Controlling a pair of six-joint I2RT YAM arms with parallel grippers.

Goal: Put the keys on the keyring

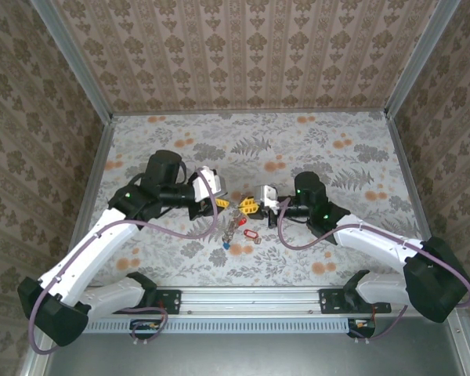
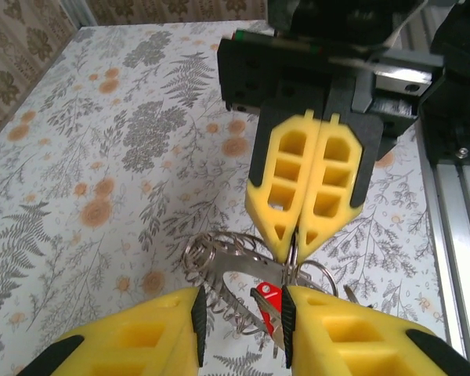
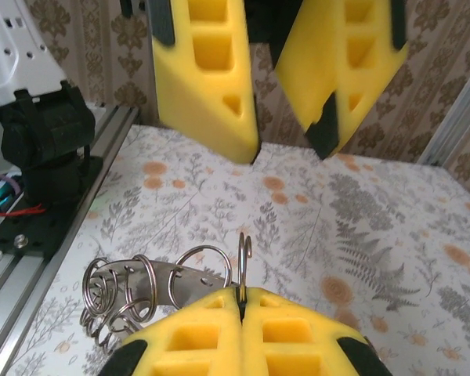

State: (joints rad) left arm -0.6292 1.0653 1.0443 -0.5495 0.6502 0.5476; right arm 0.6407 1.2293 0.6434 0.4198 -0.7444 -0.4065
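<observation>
Keyring (image 3: 244, 249): thin wire loop, seen edge-on from the right wrist, standing up out of the seam of the right gripper (image 3: 241, 296). The right fingers are fully closed, pads pressed together, with the wire pinched between them. It's held off the table (image 1: 352, 149), about mid-table in the top view, a bit toward the near edge.

Left gripper (image 3: 284, 149) faces it tip to tip, at 9 o'clock of the right one in the top view. Jaws are partly open, with a clear gap between the pads. From the left wrist, a red tag (image 2: 271, 301) and a sliver of metal sit in that gap, close to the right-hand pad. Can't tell if they touch it; nothing looks clamped.

Keys (image 1: 233, 225): bunched, hanging at 6 o'clock from where the two grippers meet. Blue tag (image 1: 225, 246) is at the bottom of the bunch, on or just above the table.

A cluster of shiny split rings (image 3: 129, 286) sits side by side at 8 o'clock of the pinched wire in the right wrist view. Can't tell which keys are actually threaded on the keyring.
</observation>
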